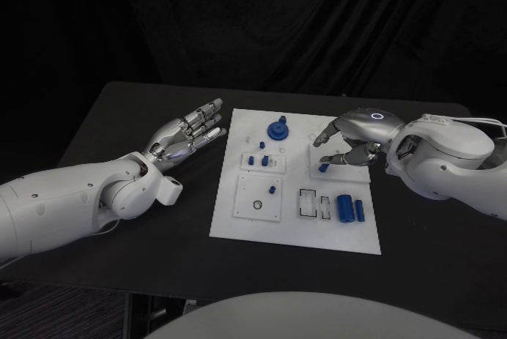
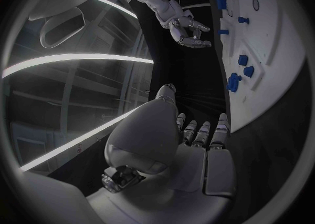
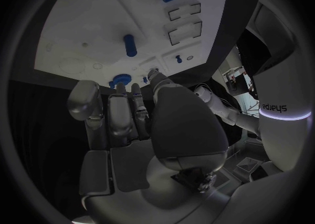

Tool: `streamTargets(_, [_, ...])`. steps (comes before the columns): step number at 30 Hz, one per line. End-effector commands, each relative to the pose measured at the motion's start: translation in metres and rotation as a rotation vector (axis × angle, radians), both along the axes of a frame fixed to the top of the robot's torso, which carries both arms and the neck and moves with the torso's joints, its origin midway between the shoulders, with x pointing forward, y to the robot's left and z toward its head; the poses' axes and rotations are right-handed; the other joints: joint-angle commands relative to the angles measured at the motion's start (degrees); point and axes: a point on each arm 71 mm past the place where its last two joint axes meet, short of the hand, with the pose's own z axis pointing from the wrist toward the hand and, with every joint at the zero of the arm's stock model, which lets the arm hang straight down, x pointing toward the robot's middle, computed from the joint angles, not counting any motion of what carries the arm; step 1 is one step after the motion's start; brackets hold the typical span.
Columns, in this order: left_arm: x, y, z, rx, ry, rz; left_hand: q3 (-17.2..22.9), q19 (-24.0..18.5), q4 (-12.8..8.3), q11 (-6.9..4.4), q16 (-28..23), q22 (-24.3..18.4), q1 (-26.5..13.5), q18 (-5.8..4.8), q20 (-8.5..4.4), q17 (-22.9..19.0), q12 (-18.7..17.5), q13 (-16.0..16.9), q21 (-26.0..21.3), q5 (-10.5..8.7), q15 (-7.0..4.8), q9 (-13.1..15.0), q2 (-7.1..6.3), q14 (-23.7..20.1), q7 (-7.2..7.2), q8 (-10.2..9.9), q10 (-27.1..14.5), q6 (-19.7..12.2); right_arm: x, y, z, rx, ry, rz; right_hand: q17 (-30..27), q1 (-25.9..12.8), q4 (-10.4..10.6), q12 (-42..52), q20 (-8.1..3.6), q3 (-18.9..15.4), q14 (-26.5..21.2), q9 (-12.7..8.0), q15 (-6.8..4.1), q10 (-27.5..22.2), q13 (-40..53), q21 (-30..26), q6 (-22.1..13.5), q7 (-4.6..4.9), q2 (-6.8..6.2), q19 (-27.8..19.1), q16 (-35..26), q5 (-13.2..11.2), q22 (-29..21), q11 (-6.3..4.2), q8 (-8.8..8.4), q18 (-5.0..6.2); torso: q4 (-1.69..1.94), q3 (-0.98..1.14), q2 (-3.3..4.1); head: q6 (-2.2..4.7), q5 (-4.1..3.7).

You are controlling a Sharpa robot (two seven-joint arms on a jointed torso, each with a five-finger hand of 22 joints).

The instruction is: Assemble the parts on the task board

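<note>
1. Sitting mid-surface, the white task board [image 1: 301, 229] lies between my two arms on the black surface [image 1: 127, 119].
2. Blue parts on it: a round knobbed piece [image 1: 278, 129] near the far edge, two small pegs [image 1: 264, 162] in a raised block, one tiny peg [image 1: 272, 189] in the square block below, two cylinders [image 1: 351, 208] lying side by side near the right edge beside empty rectangular slots [image 1: 308, 202].
3. My right hand [image 1: 346, 150] is over the board's far right corner, fingers [image 1: 330, 160] curled down toward a small blue piece [image 1: 324, 166] at the tips. Can't tell if it's actually pinched or just touched.
4. Right wrist view: fingers [image 3: 125, 111] bunched close together, board beyond them, blue peg [image 3: 130, 45] lying on it.
5. My left hand [image 1: 188, 136] is off the board, just beside its left edge, palm flat, fingers straight and loosely spread, holding nothing.
6. Left wrist view: same, extended fingers [image 2: 203, 132], board edge alongside.
</note>
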Motion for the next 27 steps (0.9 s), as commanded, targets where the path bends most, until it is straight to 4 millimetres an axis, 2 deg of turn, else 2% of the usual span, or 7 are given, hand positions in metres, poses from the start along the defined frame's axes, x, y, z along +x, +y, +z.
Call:
streamTargets(1, [-0.001,-0.001,0.002,-0.028,-0.030,-0.006,0.05,0.18,-0.27,0.37,-0.13,0.04,0.44,0.98,0.17,-0.05,-0.14,-0.02,0.22,0.23,0.25,0.06,0.00,-0.03,0.27,0.18,-0.04,0.13,0.002,-0.006,-0.007,-0.023,0.031,-0.037,0.04,0.25,0.40,-0.31,0.07,-0.08,0.50,-0.14,0.12,0.65,-0.16,0.05,-0.03,0.67,-0.39,0.46,0.06,0.12,7.30,-0.08,-0.41,-0.20,0.17,0.11,-0.03,-0.01,-0.29])
streamTargets(11, [-0.001,-0.002,0.001,-0.028,-0.027,-0.007,0.07,0.20,-0.32,0.39,-0.13,0.07,0.49,0.97,0.18,-0.06,-0.15,-0.03,0.23,0.28,0.26,0.06,0.01,-0.04,0.28,0.17,-0.05,0.10,0.004,-0.008,-0.020,-0.050,0.070,-0.042,-0.22,1.33,0.22,-0.70,0.41,0.00,0.55,-0.66,0.54,4.31,-0.85,-0.52,0.36,1.20,0.12,0.53,-0.28,0.05,7.30,-0.47,-0.50,-0.17,-0.01,0.13,-0.10,-0.01,0.00])
streamTargets(20, [-0.001,-0.002,0.000,-0.028,-0.025,-0.009,0.11,0.19,-0.39,0.41,-0.13,-0.01,0.56,0.97,0.20,-0.05,-0.14,-0.02,0.22,0.35,0.29,0.05,0.03,-0.03,0.29,0.16,-0.04,0.05,0.004,-0.005,-0.030,-0.055,0.090,-0.031,-0.23,1.55,-0.02,-1.03,0.49,-0.04,0.56,-0.92,0.62,5.67,-1.07,-0.53,0.16,1.58,0.29,0.60,-0.35,0.04,7.35,-0.59,-0.67,-0.18,0.12,0.09,-0.13,-0.01,-0.08])
streamTargets(22, [-0.001,-0.002,0.000,-0.028,-0.024,-0.010,0.12,0.20,-0.41,0.42,-0.13,-0.02,0.58,0.97,0.20,-0.05,-0.15,-0.03,0.23,0.38,0.30,0.05,0.04,-0.04,0.29,0.16,-0.05,0.05,0.004,-0.004,-0.031,-0.057,0.094,-0.030,-0.31,2.06,-0.47,-1.34,0.50,0.10,0.53,-1.03,0.61,6.13,-1.23,-0.72,0.17,1.64,0.42,0.58,-0.43,0.04,7.34,-0.61,-0.69,-0.15,0.18,0.11,-0.12,-0.01,-0.20])
streamTargets(27, [-0.001,-0.002,-0.001,-0.028,-0.021,-0.010,0.14,0.22,-0.45,0.44,-0.13,0.03,0.62,0.96,0.21,-0.05,-0.15,-0.02,0.24,0.41,0.31,0.05,0.06,-0.03,0.30,0.16,-0.05,0.06,0.006,-0.004,-0.035,-0.067,0.106,-0.031,-0.47,4.20,-2.61,-2.44,0.42,1.04,0.44,-1.31,0.49,7.41,-1.80,-1.12,0.52,1.53,1.11,0.54,-0.65,0.04,7.35,-0.69,-0.58,-0.11,0.04,0.07,-0.09,-0.01,-0.11])
